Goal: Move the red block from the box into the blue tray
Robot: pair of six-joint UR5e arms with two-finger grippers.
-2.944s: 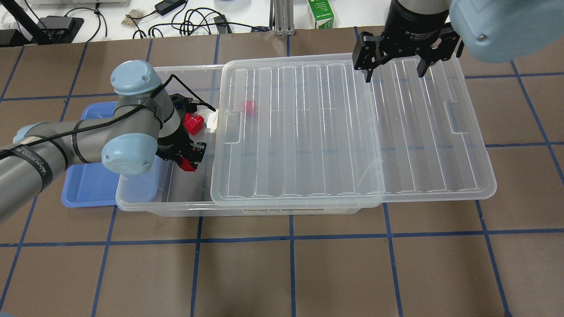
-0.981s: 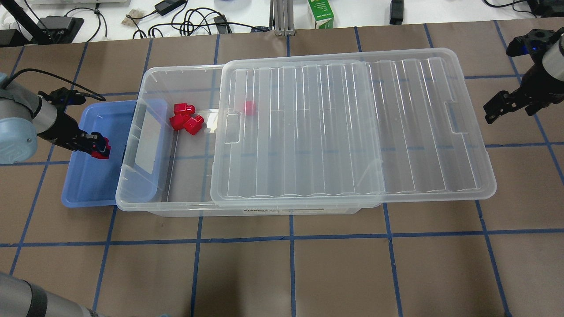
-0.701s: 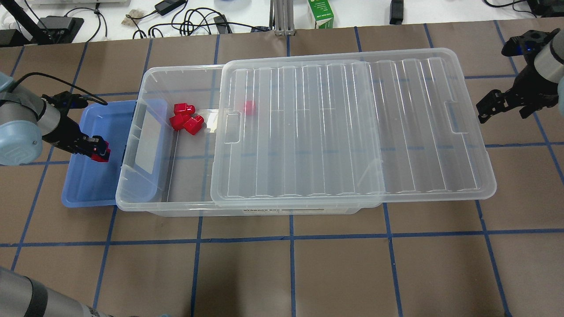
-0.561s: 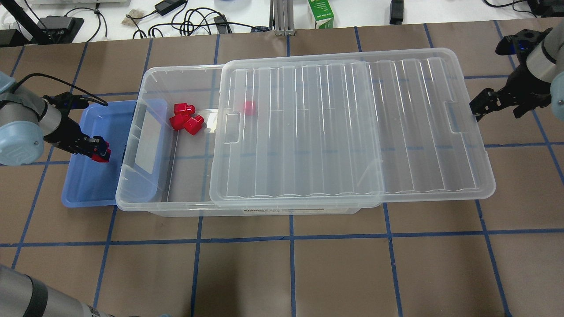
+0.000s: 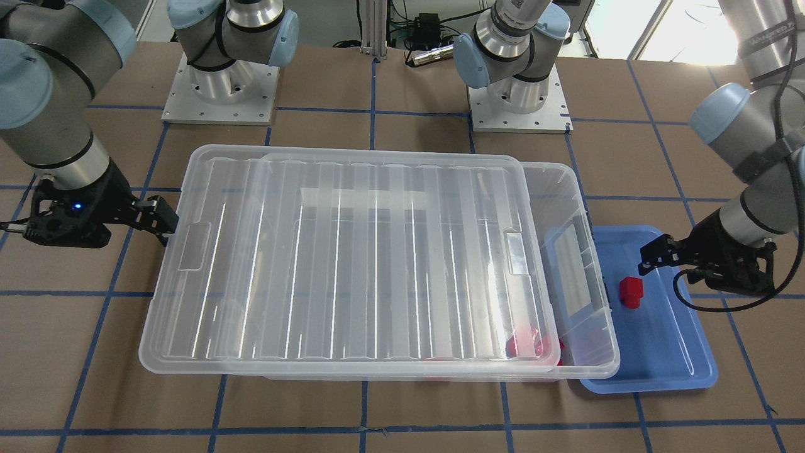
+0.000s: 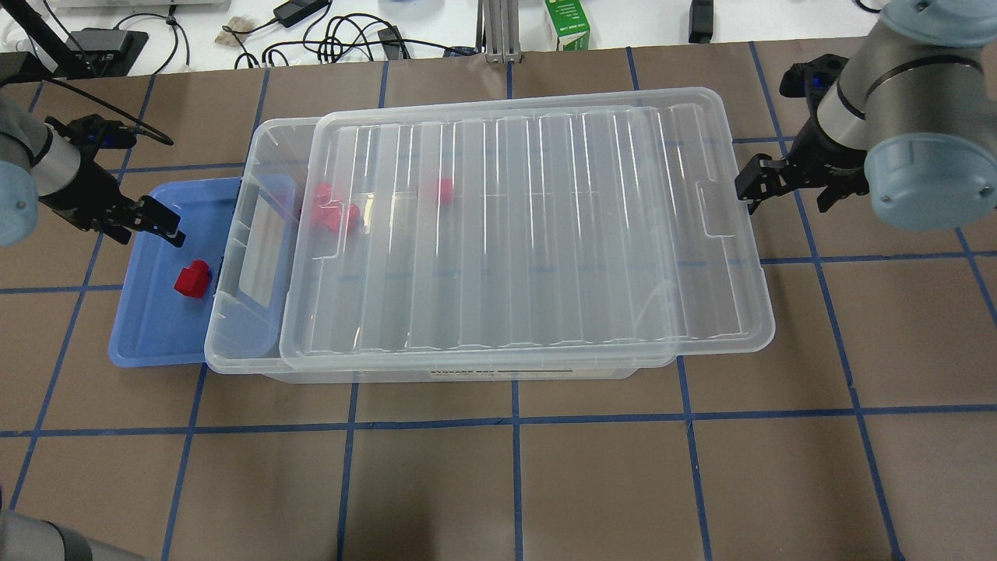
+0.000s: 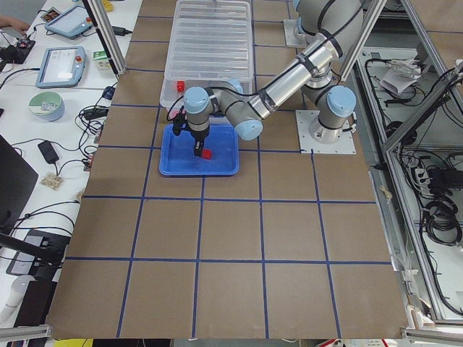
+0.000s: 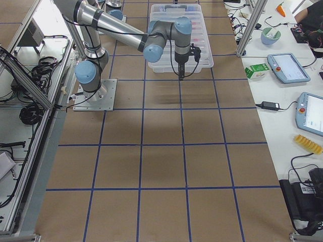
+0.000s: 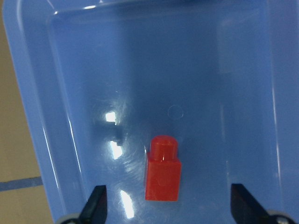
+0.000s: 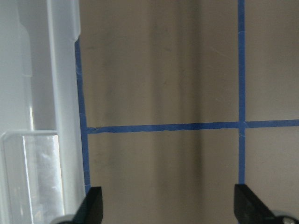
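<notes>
One red block [image 6: 193, 279] lies free on the floor of the blue tray [image 6: 148, 343]; it also shows in the front view [image 5: 630, 292] and the left wrist view [image 9: 163, 170]. My left gripper [image 6: 144, 234] is open and empty, above the tray just behind the block. The clear box [image 6: 248, 234] holds several more red blocks [image 6: 335, 214] under its ribbed lid [image 6: 530, 226]. My right gripper [image 6: 787, 191] is open, with one finger at the lid's right edge [image 10: 60, 93].
The blue tray's right side is tucked under the box's left end. The lid covers most of the box and overhangs its right end. A green carton [image 6: 567, 27] and cables lie beyond the table's far edge.
My left gripper opened, left the red block in the blue tray and drew back. My right gripper came in to the lid's right edge, and the lid slid left over the box opening.
</notes>
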